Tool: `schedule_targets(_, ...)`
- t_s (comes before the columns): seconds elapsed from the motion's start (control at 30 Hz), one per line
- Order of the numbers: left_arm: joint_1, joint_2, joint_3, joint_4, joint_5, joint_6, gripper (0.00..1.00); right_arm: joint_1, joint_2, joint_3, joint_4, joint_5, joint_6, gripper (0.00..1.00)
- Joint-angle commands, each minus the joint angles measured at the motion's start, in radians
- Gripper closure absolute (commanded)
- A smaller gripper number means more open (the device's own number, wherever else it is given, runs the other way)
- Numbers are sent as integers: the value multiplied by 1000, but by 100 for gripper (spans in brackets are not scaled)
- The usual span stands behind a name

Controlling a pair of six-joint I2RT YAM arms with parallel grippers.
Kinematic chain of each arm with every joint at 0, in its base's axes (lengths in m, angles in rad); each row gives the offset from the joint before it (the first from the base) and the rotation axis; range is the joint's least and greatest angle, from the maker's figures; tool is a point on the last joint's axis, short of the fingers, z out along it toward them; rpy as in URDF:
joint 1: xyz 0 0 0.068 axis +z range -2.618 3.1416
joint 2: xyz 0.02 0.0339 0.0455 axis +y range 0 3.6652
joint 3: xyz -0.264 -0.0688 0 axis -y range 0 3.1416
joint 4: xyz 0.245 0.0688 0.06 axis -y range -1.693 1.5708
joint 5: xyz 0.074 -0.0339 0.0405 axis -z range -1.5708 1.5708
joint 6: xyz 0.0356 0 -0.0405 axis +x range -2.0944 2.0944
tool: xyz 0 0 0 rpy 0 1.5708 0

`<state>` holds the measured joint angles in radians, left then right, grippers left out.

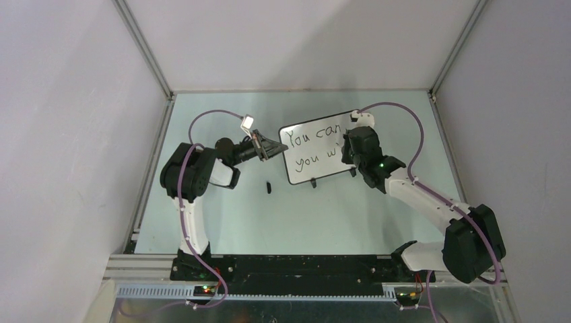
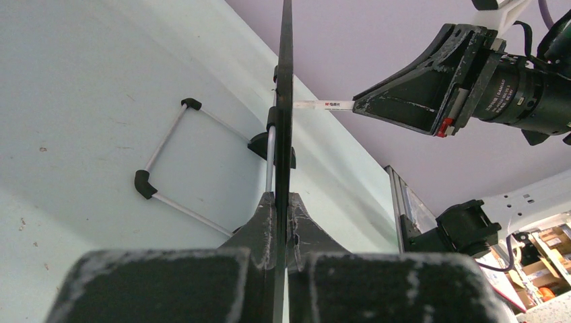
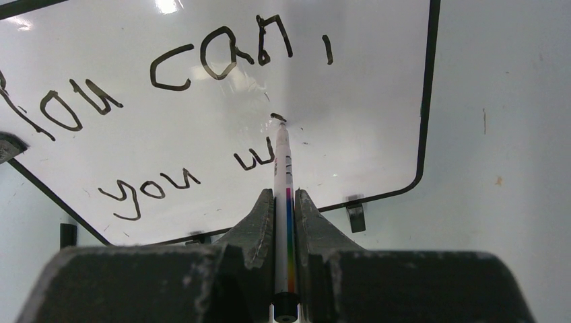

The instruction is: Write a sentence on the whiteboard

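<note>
The whiteboard (image 1: 323,172) stands tilted on the table's middle, and black marker words on it read "You can," above "you w" (image 3: 215,64). My left gripper (image 1: 273,149) is shut on the board's left edge, which the left wrist view shows as a thin black line (image 2: 285,101) between the fingers. My right gripper (image 3: 285,196) is shut on a white marker (image 3: 281,168) with a rainbow stripe. The marker's tip touches the board just right of the "w". In the left wrist view the marker (image 2: 323,104) sticks out of the right gripper (image 2: 360,104) toward the board.
A small black cap (image 1: 268,186) lies on the table left of the board's foot. The board's wire stand (image 2: 161,171) rests on the pale green surface behind it. Grey walls enclose the table on three sides.
</note>
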<state>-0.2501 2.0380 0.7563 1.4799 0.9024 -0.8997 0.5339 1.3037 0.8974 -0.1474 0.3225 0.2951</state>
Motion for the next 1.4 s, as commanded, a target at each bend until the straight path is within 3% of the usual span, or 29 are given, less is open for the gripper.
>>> schedule_targets(0.0, 4, -7, 25, 52, 33, -13, 100, 3, 9, 3, 44, -2, -4, 100)
schedule_targets(1.37, 3, -13, 20, 53, 30, -12, 100, 26, -23, -46, -20, 30, 22, 100)
